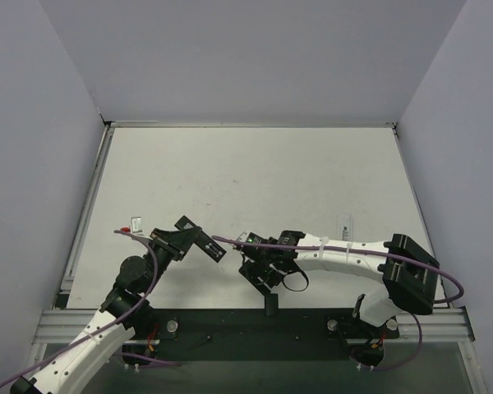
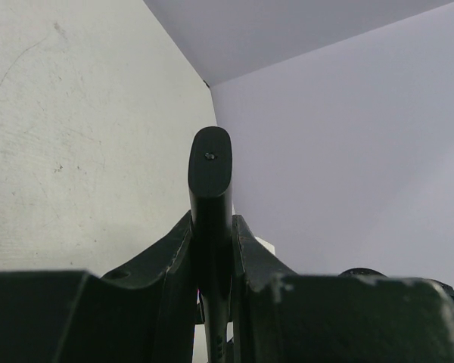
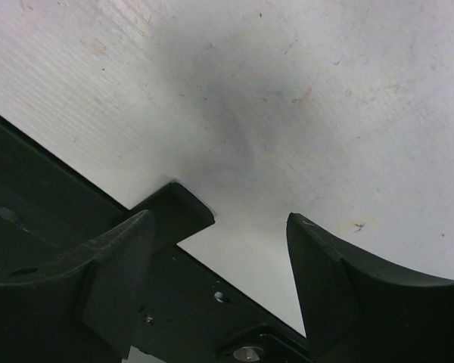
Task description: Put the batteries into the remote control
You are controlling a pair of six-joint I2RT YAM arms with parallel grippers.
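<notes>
My left gripper is shut on a slim black remote control and holds it above the table, its free end pointing right. In the left wrist view the remote stands edge-on between the fingers. My right gripper is open and empty just above the table's near edge; in its wrist view the end of a black piece, part of the black rail and bare white table show between the jaws. No battery shows in any view.
A small flat black piece lies at the table's near edge and sticks out from the black base rail in the right wrist view. A small white and red item lies far left. A small white item lies right.
</notes>
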